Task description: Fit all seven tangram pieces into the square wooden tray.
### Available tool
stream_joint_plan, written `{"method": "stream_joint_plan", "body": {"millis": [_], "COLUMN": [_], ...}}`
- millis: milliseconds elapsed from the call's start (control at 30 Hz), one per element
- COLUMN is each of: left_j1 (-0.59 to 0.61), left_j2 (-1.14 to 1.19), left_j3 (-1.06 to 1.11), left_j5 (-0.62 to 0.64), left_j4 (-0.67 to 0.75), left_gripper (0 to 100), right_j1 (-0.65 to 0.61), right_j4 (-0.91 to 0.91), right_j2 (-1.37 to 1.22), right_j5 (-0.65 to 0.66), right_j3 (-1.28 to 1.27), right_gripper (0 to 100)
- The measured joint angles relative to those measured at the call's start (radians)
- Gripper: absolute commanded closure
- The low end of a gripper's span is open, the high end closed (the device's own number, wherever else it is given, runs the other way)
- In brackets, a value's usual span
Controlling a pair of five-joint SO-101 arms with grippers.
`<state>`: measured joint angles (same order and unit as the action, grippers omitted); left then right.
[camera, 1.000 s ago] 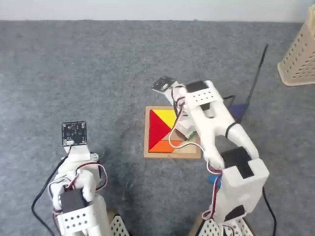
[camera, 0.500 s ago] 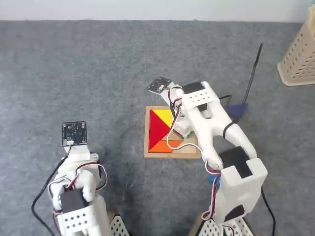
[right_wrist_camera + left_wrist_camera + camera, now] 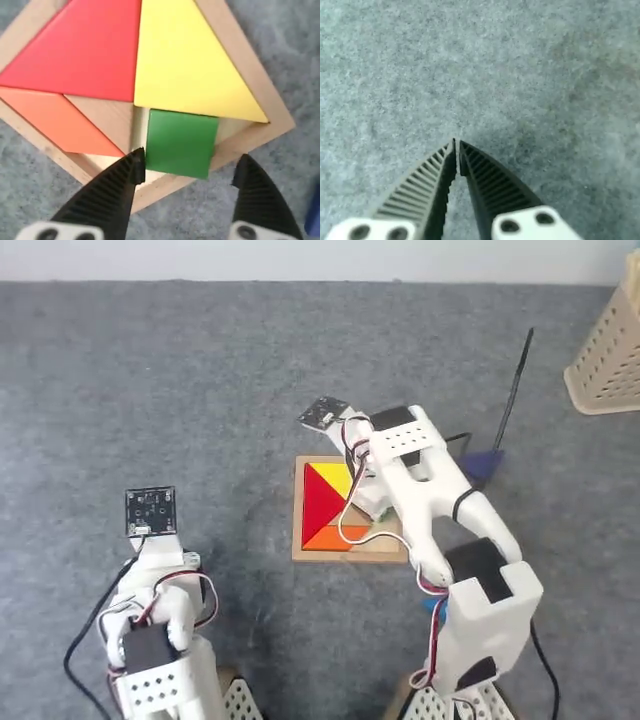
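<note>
The square wooden tray (image 3: pixel 272 125) lies under my right gripper (image 3: pixel 187 172). In it sit a red triangle (image 3: pixel 85 45), a yellow triangle (image 3: pixel 190 65), an orange parallelogram (image 3: pixel 60 120) and a green square (image 3: pixel 181 142). The green square lies slightly askew below the yellow triangle, between my right gripper's open fingers (image 3: pixel 117 185), with a gap on one side. In the high view the right arm (image 3: pixel 420 480) covers the right half of the tray (image 3: pixel 300 552). My left gripper (image 3: pixel 456 146) is shut over bare grey carpet, and its arm (image 3: pixel 155 585) is folded back at the near left.
A purple-blue piece (image 3: pixel 487 464) lies on the carpet just right of the right arm, next to the arm's thin black cable (image 3: pixel 515 390). A small blue piece (image 3: pixel 434 606) peeks out by the right arm's base. A beige perforated container (image 3: pixel 610 350) stands far right.
The right arm's wrist shifted slightly to the left over the tray a second ago, then held still. The left arm has not moved.
</note>
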<state>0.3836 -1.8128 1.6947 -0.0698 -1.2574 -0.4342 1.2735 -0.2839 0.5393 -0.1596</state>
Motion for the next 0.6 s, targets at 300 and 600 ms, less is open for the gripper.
{"method": "stream_joint_plan", "body": {"millis": [300, 600], "left_j1": [0.0, 0.0], "left_j2": [0.0, 0.0], "left_j3": [0.0, 0.0], "left_j5": [0.0, 0.0], "left_j4": [0.0, 0.0], "left_gripper": [99, 99], "right_j1": [0.023, 0.092], "right_j4": [-0.021, -0.129], "right_j2": [0.029, 0.064], "right_j5": [-0.046, -0.14], "right_j3": [0.0, 0.0], "right_gripper": [88.8, 95.4]}}
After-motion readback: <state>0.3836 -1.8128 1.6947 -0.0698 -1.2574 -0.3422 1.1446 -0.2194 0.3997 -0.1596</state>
